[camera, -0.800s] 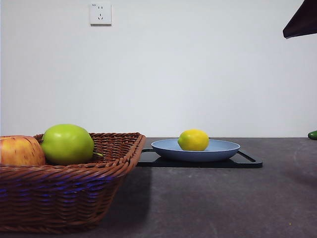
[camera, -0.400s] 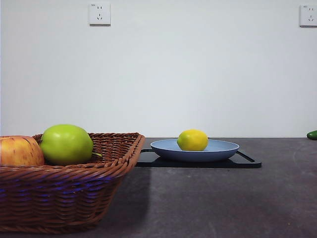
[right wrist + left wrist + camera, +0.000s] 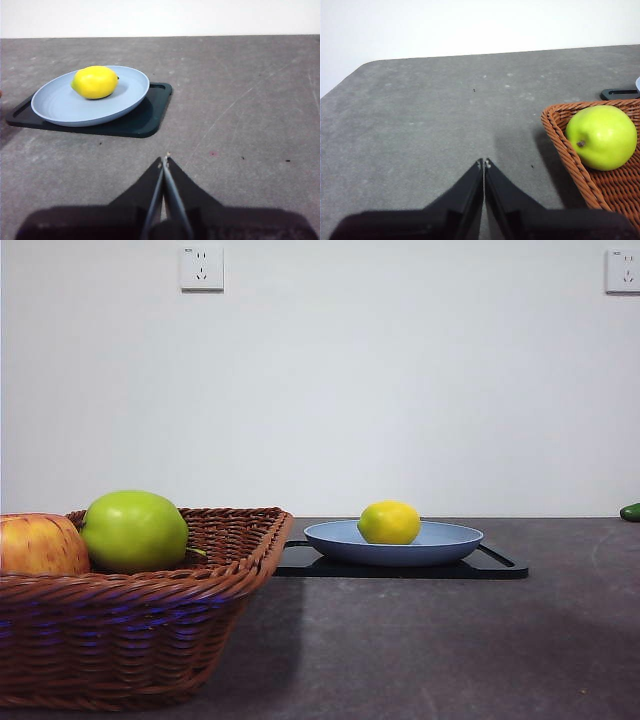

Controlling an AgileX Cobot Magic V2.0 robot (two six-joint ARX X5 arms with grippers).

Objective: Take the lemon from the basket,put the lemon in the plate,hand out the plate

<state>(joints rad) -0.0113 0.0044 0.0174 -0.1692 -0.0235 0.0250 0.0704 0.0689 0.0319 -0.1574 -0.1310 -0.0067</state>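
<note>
The yellow lemon [image 3: 389, 522] lies in the blue plate [image 3: 450, 540], which rests on a black tray [image 3: 500, 567]. The right wrist view shows the same lemon [image 3: 95, 82] on the plate [image 3: 60, 107], well ahead of my right gripper [image 3: 164, 162], whose jaws are shut and hold nothing. The wicker basket [image 3: 150, 630] stands at the front left. My left gripper [image 3: 483, 163] is shut and empty over bare table beside the basket's corner [image 3: 570, 155]. Neither arm shows in the front view.
A green apple [image 3: 134, 531] and a red-yellow apple [image 3: 40, 545] sit in the basket; the green apple [image 3: 602, 137] also shows in the left wrist view. A small green object [image 3: 631, 511] lies at the far right edge. The tray [image 3: 145, 120] lies under the plate.
A dark arm tip at the top right corner of the front view has withdrawn out of sight, uncovering a wall socket. The lemon, plate and basket have not moved.
</note>
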